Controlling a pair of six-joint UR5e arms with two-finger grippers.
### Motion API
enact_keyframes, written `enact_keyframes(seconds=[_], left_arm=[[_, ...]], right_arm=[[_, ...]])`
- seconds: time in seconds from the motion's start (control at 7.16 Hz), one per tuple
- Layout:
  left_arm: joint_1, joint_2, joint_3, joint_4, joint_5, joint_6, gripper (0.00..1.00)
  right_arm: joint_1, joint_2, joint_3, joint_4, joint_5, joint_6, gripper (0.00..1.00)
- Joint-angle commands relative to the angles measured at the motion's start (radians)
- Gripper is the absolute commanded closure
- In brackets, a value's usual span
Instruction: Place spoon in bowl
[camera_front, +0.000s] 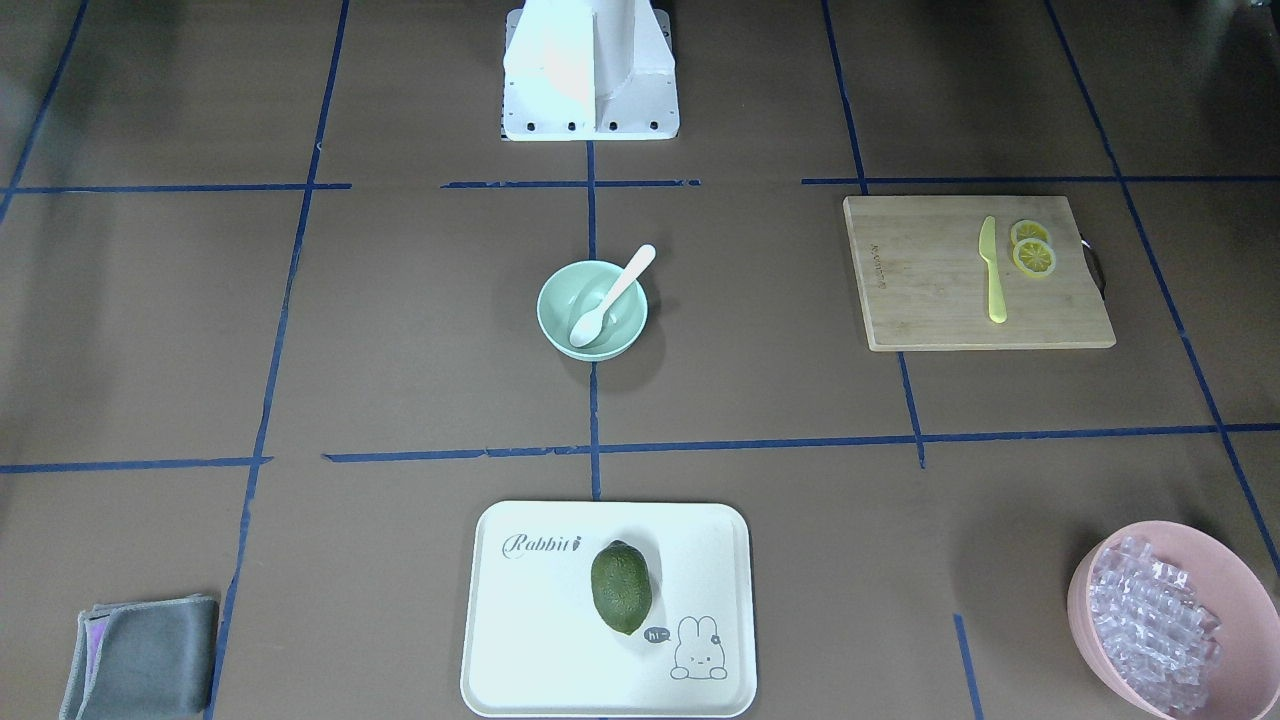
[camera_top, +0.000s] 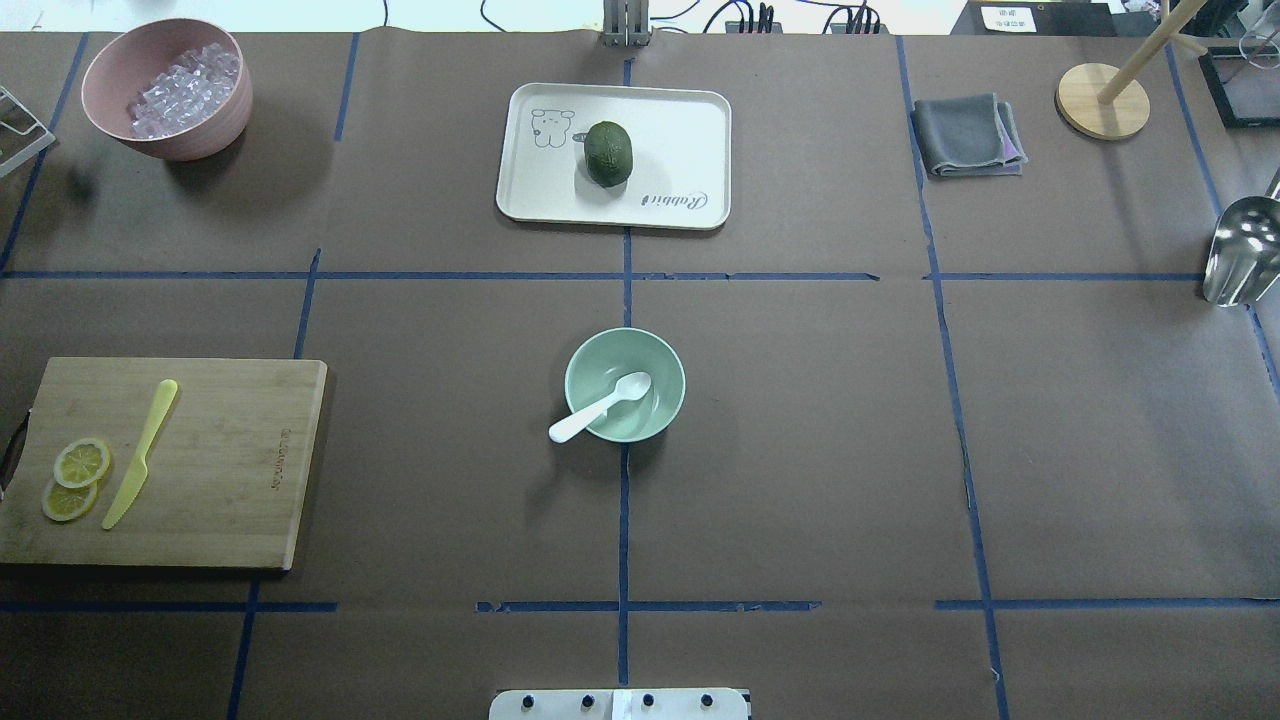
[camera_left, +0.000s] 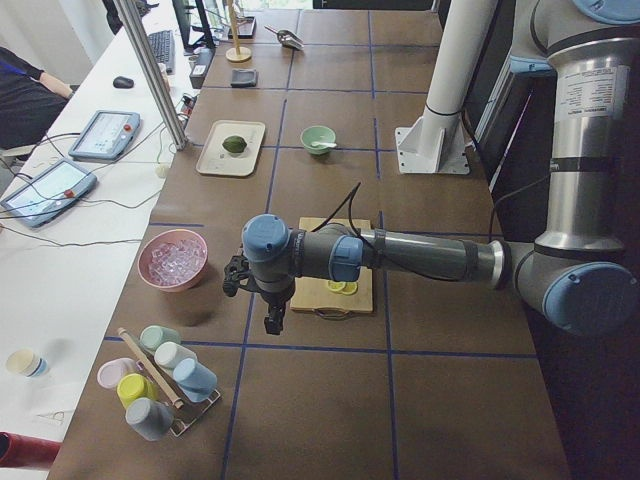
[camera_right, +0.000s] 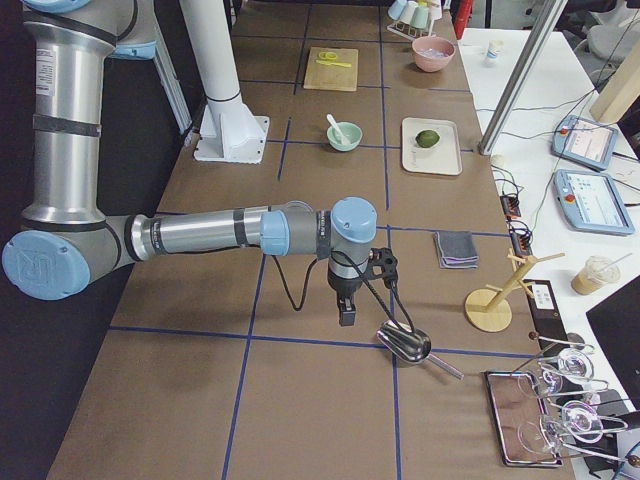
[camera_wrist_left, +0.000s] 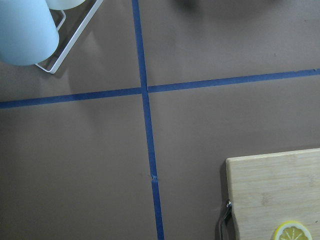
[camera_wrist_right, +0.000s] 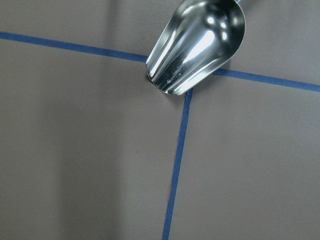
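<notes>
The white plastic spoon (camera_front: 612, 295) lies in the pale mint-green bowl (camera_front: 552, 318) at the table's middle, scoop on the bowl's inside and handle leaning over the rim. Both also show in the overhead view, the spoon (camera_top: 600, 407) and the bowl (camera_top: 672, 372). My left gripper (camera_left: 272, 322) hangs above the table near the cutting board, far from the bowl. My right gripper (camera_right: 346, 315) hangs near the metal scoop, also far from it. Each shows only in a side view, and both are open.
A wooden cutting board (camera_top: 230, 470) holds a yellow knife (camera_top: 140, 452) and lemon slices (camera_top: 80, 465). A white tray (camera_top: 680, 140) holds a green fruit (camera_top: 608, 153). There are also a pink bowl (camera_top: 110, 70) of clear cubes, a grey cloth (camera_top: 965, 135), a metal scoop (camera_top: 1240, 250) and a cup rack (camera_left: 160, 385).
</notes>
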Motion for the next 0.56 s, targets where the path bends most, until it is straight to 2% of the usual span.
enact_keyframes(seconds=[0.0,0.42], left_arm=[[-0.001,-0.003,-0.002,-0.006,-0.003,0.0,0.0],[0.001,0.003,0.007,-0.014,0.003,0.0,0.0]], right_arm=[[0.0,-0.006,0.001,0.001,0.004,0.0,0.0],[0.0,-0.008,0.001,0.001,0.019,0.001,0.0]])
